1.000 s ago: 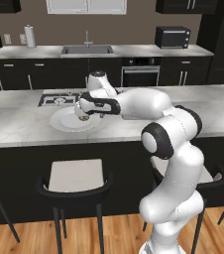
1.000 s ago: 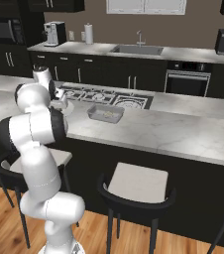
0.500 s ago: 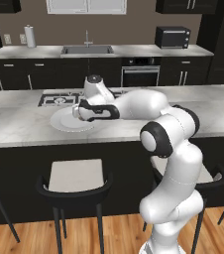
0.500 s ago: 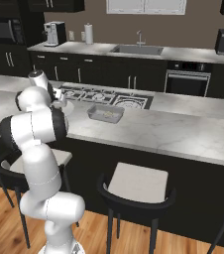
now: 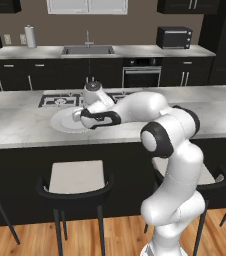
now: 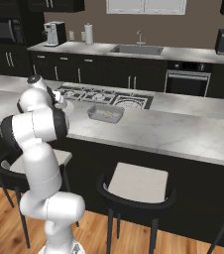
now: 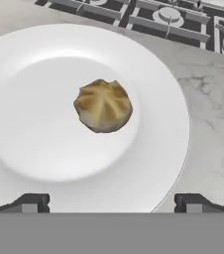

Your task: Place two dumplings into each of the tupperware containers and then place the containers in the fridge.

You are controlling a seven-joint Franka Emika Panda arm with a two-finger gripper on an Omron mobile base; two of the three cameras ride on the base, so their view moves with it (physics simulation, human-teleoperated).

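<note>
Count: one dumpling point(image 7: 103, 106) on one round white plate point(image 7: 158, 89). One clear container point(image 6: 105, 113) on the counter. Three stools point(image 5: 75, 181) at the left base view

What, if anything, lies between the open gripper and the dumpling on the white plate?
Nothing visible. In the hand view the dumpling sits alone on the white plate, with bare plate between it and the gripper, whose open fingertips stand clear of it.

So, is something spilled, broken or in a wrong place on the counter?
Nothing stands out. One dumpling sits whole on the white plate, the clear container stands flat beside the cooktop, and the marble counter shows no spill.
</note>
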